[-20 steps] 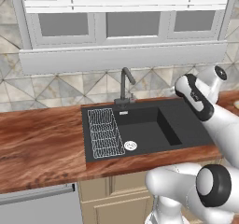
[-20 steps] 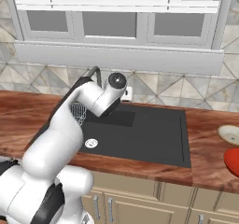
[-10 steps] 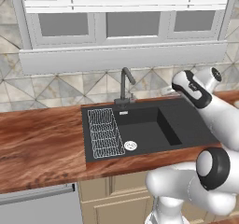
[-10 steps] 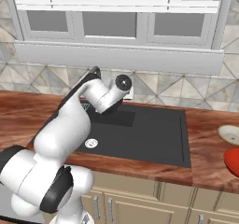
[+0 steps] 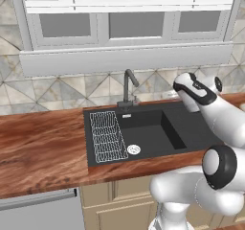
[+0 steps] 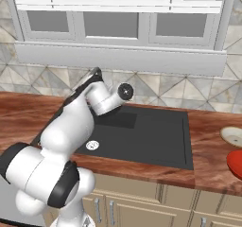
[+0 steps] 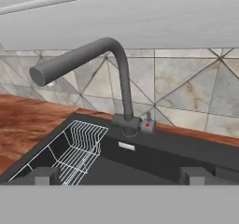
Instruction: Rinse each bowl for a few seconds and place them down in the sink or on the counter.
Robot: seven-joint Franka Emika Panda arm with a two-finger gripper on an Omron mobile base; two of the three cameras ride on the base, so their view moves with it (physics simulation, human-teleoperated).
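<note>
Left base view: compared with a second ago, the arm's upper links are seen swung slightly left, over the right end of the sink (image 5: pixel 148 128); wire rack (image 5: pixel 107 137) empty, faucet (image 5: pixel 128 86) dry.

Right base view: the wrist has been turned toward the wall. Red bowl (image 6: pixel 235 163) and cream bowl (image 6: pixel 232 136) are seen untouched on the counter (image 6: pixel 208 169), well apart from the arm.

Hand view: gripper (image 7: pixel 119 175) fully spread, empty, aimed at the faucet. Water is judged the likely first step.
</note>
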